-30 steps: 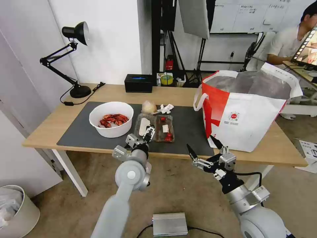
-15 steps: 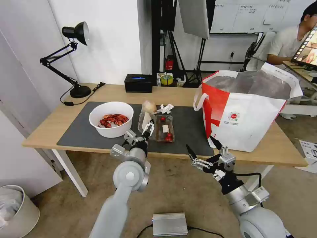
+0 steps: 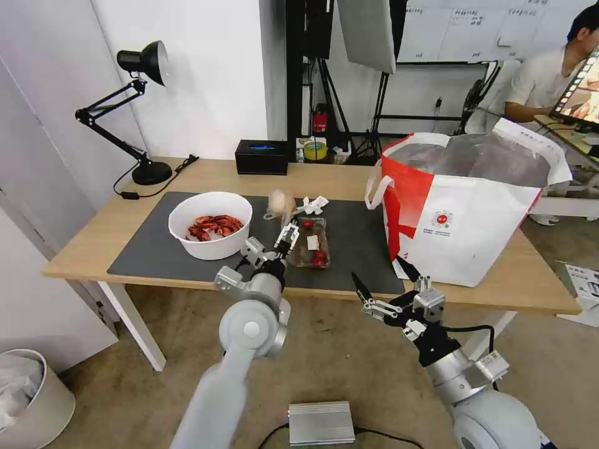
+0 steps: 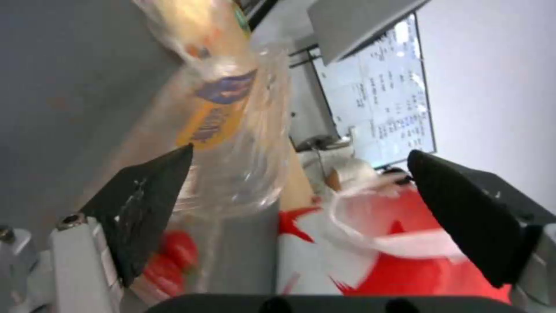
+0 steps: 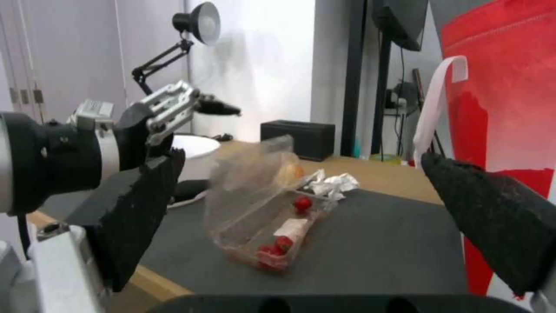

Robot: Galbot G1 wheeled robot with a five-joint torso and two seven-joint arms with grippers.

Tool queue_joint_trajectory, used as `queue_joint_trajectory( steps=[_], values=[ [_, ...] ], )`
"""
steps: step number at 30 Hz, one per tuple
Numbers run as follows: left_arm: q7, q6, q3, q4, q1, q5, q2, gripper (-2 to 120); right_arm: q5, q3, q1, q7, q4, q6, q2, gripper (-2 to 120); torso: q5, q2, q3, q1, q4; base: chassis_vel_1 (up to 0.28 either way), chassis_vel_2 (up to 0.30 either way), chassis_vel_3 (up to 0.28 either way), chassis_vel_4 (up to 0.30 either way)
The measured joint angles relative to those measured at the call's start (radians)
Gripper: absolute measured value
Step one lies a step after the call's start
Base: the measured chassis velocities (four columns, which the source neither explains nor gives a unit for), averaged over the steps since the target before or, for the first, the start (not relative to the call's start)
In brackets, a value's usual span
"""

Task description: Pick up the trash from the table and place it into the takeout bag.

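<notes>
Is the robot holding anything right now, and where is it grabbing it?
Nothing is held. The left end effector is open beside the tipped-up clear plastic tray; the right end effector is open and empty.

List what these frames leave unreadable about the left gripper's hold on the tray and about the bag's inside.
- Left gripper contact with the clear tray: head view, its own fingers cover the spot; left wrist view, motion blur.
- Tray's lifted half: blurred in both wrist views.
- Takeout bag floor: head view, the near wall hides it.
- Bag logo text: too small.
</notes>
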Motion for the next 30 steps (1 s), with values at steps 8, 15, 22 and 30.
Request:
queue_joint_trajectory(
  steps=[8,15,22,30],
  values=[
    [-0.002,0.003,0.063,0.028,-0.005,0.031,-0.053,100,0.003,0.018,-0.012,0.001,0.001,0.003,-0.001,100,0.0002,0.0,0.0,0.0,-0.0002,0.0,0.0,0.0,0.0],
    [-0.001,0.004,0.065,0.043,-0.022,0.047,-0.041,100,0.005,0.022,-0.016,0.001,0.007,0.006,0.0,100,0.0,0.0,0.0,0.0,0.0,0.0,0.0,0.0,0.0],
    [0.019,0.032,0.072,0.085,-0.078,0.09,0.058,95,0.055,0.022,-0.013,0.009,0.023,0.001,-0.004,100,-0.0001,0.0,0.0,0.0,0.0,0.0,0.0,0.0,0.0],
    [0.1,0.089,0.191,0.143,-0.218,0.183,0.296,69,0.209,0.062,0.007,0.054,0.058,-0.038,-0.032,100,-0.0003,0.0,0.0,0.0,0.0001,0.0,0.0,0.0,0.0]
  ],
)
